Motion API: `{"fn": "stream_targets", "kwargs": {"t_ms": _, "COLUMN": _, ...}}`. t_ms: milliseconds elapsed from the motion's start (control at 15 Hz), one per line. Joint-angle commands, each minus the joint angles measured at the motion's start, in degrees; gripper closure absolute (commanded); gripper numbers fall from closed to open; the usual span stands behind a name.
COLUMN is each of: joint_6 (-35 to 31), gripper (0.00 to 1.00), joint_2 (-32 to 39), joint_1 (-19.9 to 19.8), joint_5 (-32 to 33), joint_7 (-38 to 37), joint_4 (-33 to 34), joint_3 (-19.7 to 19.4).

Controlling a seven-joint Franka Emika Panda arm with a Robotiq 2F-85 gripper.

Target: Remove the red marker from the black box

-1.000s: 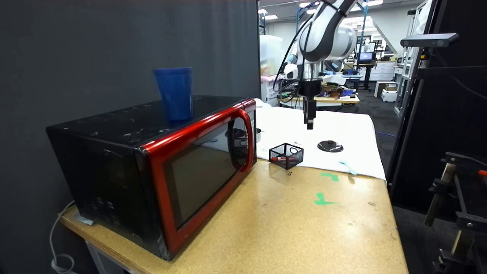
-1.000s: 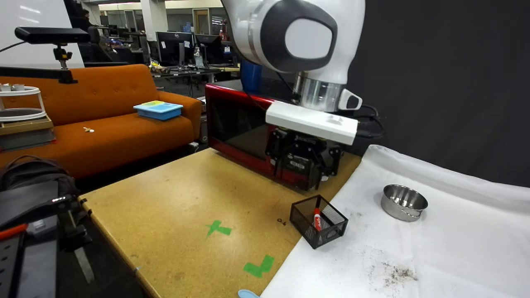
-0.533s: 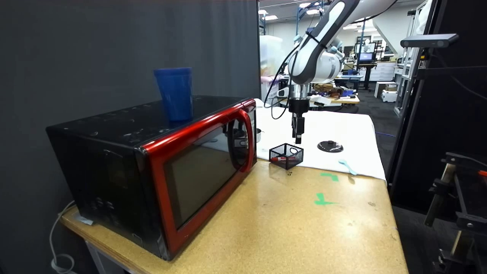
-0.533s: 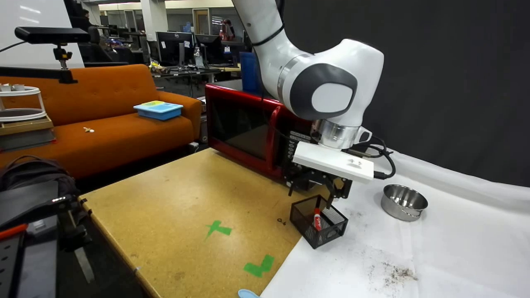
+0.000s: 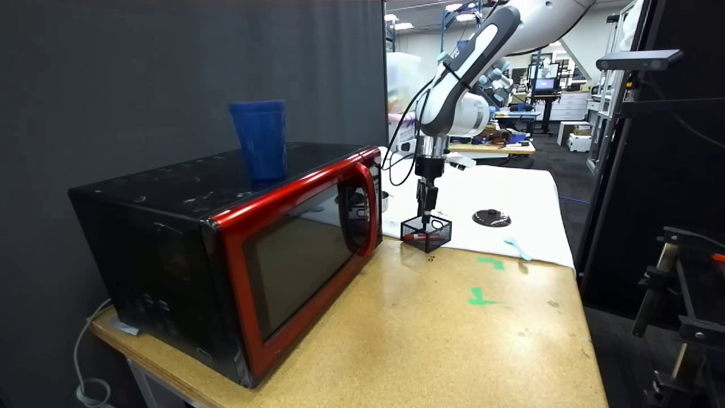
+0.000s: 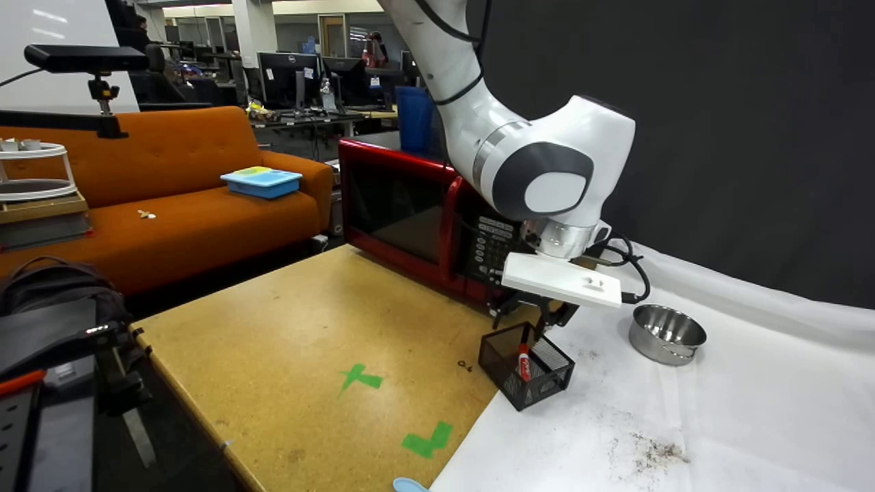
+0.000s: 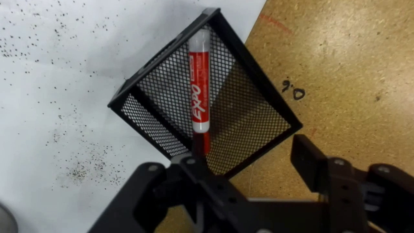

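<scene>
Just lowered toward box (image 7: 245, 106), with gripper (image 7: 246, 158) partly open, holding nothing. Nearer to marker (image 7: 200, 84) inside; probably needs centring over it before closing.

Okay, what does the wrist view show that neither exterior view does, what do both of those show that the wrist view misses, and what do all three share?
Only the wrist view: the EXPO lettering on the red marker, large enough to read clearly.

Only the exterior views, in both: the blue cup, the green tape marks and the robot's white arm.

Shared by all three: the red marker lying inside the black wire-mesh box, the gripper, the wooden tabletop and the white sheet.
</scene>
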State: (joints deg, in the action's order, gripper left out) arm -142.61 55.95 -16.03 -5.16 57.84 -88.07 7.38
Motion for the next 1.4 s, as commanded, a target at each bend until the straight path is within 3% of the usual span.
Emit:
{"fn": "stream_targets", "kwargs": {"t_ms": 0, "joint_6": 2.34, "gripper": 0.61, "joint_2": 3.48, "joint_1": -0.66, "joint_5": 0.91, "joint_7": 1.30, "joint_4": 5.37, "joint_3": 0.76}}
{"fn": "stream_targets", "kwargs": {"t_ms": 267, "joint_6": 4.09, "gripper": 0.91, "joint_2": 6.41, "joint_1": -0.06, "joint_5": 1.56, "joint_7": 0.45, "joint_4": 9.18, "joint_3": -0.07}}
{"fn": "stream_targets", "kwargs": {"t_ms": 333, "joint_6": 4.61, "gripper": 0.80, "joint_2": 7.15, "joint_1": 0.01, "joint_5": 1.65, "joint_7": 0.24, "joint_4": 10.02, "joint_3": -0.29}}
{"fn": "stream_targets", "kwargs": {"t_ms": 667, "joint_6": 7.23, "gripper": 0.65, "joint_2": 10.81, "joint_1": -0.40, "joint_5": 1.54, "joint_7": -0.06, "joint_4": 13.18, "joint_3": -1.23}}
{"fn": "stream_targets", "kwargs": {"t_ms": 800, "joint_6": 8.09, "gripper": 0.71, "joint_2": 12.17, "joint_1": -0.46, "joint_5": 1.53, "joint_7": -0.09, "joint_4": 14.69, "joint_3": -1.49}}
{"fn": "stream_targets", "kwargs": {"t_ms": 867, "joint_6": 8.83, "gripper": 0.68, "joint_2": 12.85, "joint_1": -0.45, "joint_5": 1.51, "joint_7": -0.06, "joint_4": 15.48, "joint_3": -1.59}}
{"fn": "stream_targets", "kwargs": {"t_ms": 1000, "joint_6": 9.73, "gripper": 0.92, "joint_2": 14.16, "joint_1": -0.38, "joint_5": 1.50, "joint_7": 0.00, "joint_4": 17.01, "joint_3": -1.58}}
{"fn": "stream_targets", "kwargs": {"t_ms": 1133, "joint_6": 10.48, "gripper": 0.99, "joint_2": 14.38, "joint_1": -0.09, "joint_5": 1.53, "joint_7": -0.26, "joint_4": 18.04, "joint_3": -1.71}}
{"fn": "stream_targets", "kwargs": {"t_ms": 1333, "joint_6": 10.92, "gripper": 0.95, "joint_2": 13.10, "joint_1": 0.39, "joint_5": 1.44, "joint_7": -0.98, "joint_4": 17.46, "joint_3": -1.81}}
